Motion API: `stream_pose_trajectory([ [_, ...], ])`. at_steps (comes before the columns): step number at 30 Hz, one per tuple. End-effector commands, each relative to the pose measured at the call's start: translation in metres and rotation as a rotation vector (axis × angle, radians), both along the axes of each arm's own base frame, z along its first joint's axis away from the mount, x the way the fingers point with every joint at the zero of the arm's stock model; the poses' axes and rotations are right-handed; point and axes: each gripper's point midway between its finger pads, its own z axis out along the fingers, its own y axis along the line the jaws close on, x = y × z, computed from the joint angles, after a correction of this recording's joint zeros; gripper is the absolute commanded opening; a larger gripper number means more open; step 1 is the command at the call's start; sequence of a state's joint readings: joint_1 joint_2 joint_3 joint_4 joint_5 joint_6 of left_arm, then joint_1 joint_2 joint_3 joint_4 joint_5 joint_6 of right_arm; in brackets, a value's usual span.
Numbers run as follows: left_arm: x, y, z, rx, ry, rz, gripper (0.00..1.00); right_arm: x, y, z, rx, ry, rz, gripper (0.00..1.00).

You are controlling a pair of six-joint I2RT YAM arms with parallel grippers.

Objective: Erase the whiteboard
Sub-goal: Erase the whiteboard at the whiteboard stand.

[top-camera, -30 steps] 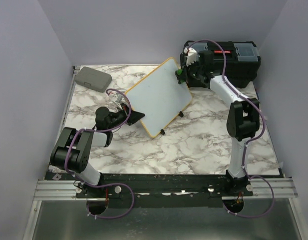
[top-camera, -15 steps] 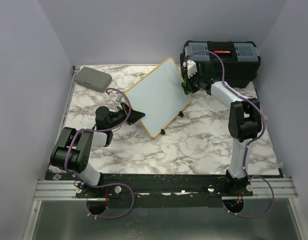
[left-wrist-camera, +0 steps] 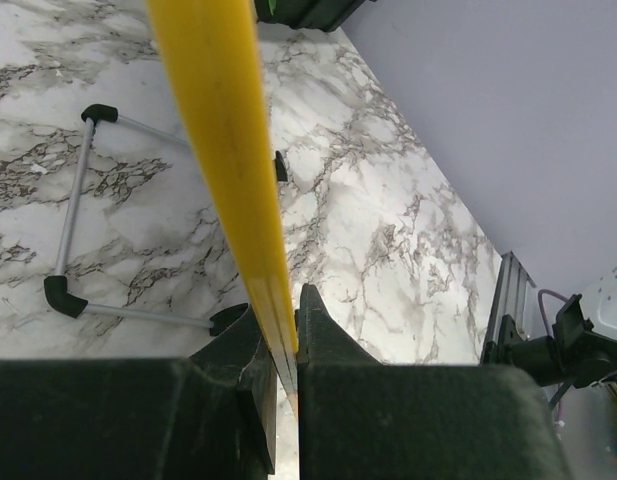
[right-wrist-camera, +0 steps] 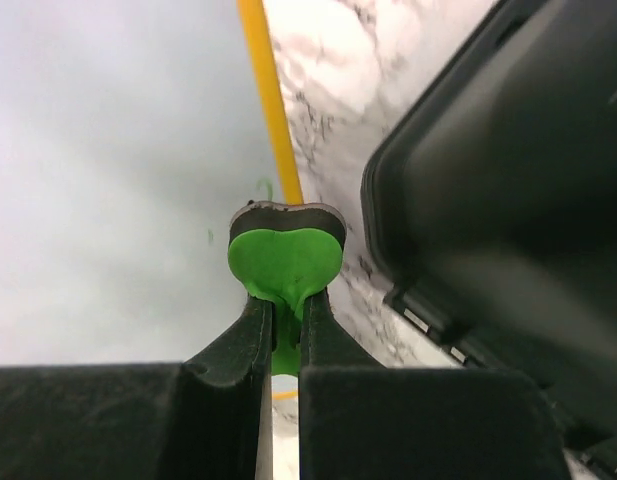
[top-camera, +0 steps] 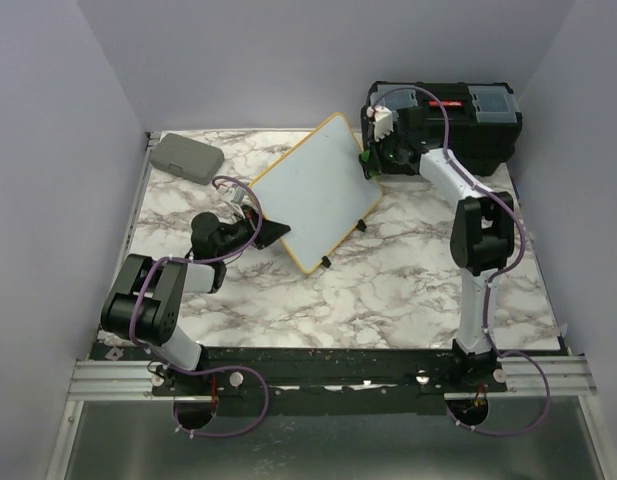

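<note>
So, Sam, where's the whiteboard (top-camera: 318, 190) sitting?

Middle of the table (top-camera: 408, 290), Jo, propped at a tilt on its wire stand (left-wrist-camera: 73, 220), upper corner close to the black toolbox (top-camera: 468, 125). The left pincer (left-wrist-camera: 285, 345) is pressed together on the yellow frame (left-wrist-camera: 223, 150) at the lower left edge, bracing the board.

And the right one?

The right pincer (right-wrist-camera: 283, 330) is pinching a green heart-shaped eraser (right-wrist-camera: 285, 258), with its dark pad towards the board, up by the right-hand edge just inside the frame. I can't tell whether the pad is touching.

Anything to wipe?

A small green squiggle (right-wrist-camera: 263, 186) just past the eraser, beside the frame, and a fainter fleck further in. The rest looks clean from above, though faint ink may not show in that view.

How would you do the stroke?

Pad flat on the surface, light steady pressure, short passes over the squiggle along the frame. Push too hard and I'd guess the tilted board could pivot on its feet or slip in the left grip. Mind the toolbox too. The wrist is close beside it, so sweep inward toward the board's middle.

Then?

Check the whole face before calling it done.
</note>
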State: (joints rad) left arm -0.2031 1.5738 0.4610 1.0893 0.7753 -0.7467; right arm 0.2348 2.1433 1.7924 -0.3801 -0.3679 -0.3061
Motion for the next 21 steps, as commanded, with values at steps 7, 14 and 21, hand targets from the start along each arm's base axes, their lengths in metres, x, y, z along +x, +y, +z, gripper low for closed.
stream_pose_trajectory([
  [7, -0.035, -0.020, 0.005, -0.001, -0.043, -0.216, 0.00, 0.002, 0.059, 0.013, 0.266, 0.159, 0.071, 0.01],
  [14, -0.034, -0.020, 0.004, -0.001, -0.038, -0.216, 0.00, -0.008, 0.067, 0.024, 0.334, 0.192, 0.084, 0.01],
  [21, -0.034, -0.020, 0.004, -0.002, -0.039, -0.215, 0.00, -0.011, 0.058, 0.018, 0.325, 0.233, -0.012, 0.01],
])
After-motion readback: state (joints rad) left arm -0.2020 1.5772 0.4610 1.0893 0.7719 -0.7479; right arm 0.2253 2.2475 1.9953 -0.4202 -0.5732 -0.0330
